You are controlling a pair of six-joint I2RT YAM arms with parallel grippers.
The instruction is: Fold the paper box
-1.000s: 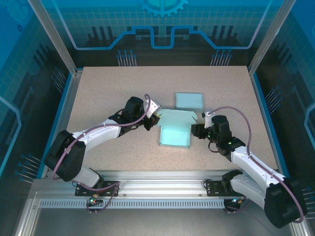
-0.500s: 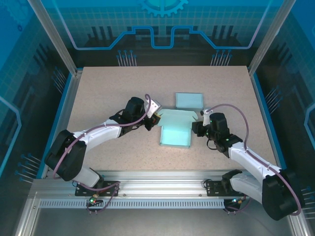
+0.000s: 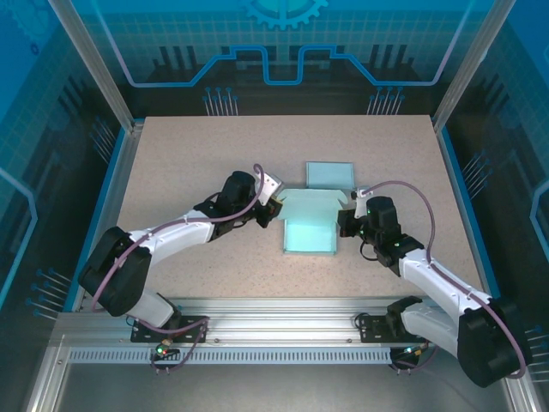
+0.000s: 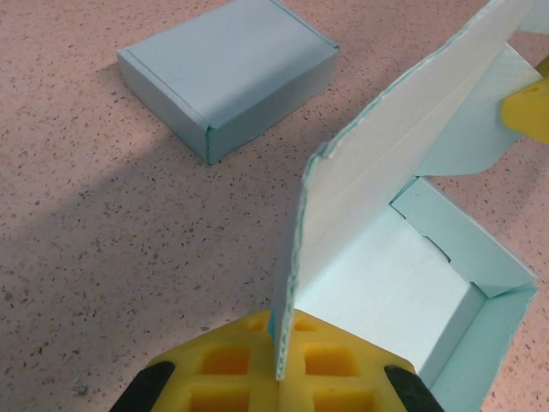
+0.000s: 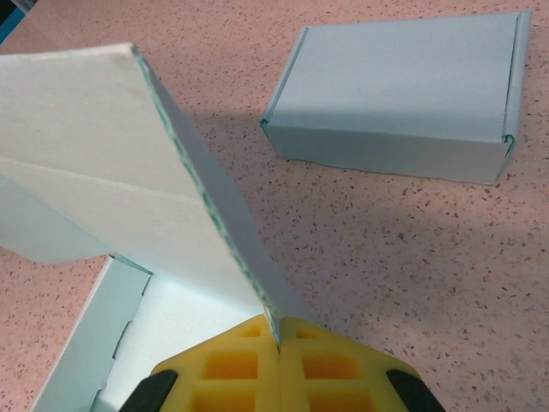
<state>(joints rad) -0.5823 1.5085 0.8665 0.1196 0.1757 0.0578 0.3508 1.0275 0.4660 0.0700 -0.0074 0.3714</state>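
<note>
Closest to you, your left hand [image 4: 279, 369] is pinched shut on the thin edge of the left flap [image 4: 386, 146] of the paper box [image 3: 309, 232]. Your right hand [image 5: 279, 356] is pinched shut the same way on the right flap [image 5: 103, 146]. Both flaps stand up off the counter [image 3: 189, 163].

The paper box sits between your two hands. Its tray lies flat and open on top, so the folding looks only partly done.

This box is thin card. I think it is very light, and it will slide on the counter if you push it. It bends where the fold lines are, but it will crumple or tear if you tug hard. Hold it by the flap edges, as you do now, and move both hands together (slow and gentle is best).

Farther back, just past the open box and not touching it, a finished box [image 3: 330, 175] lies closed.
</note>
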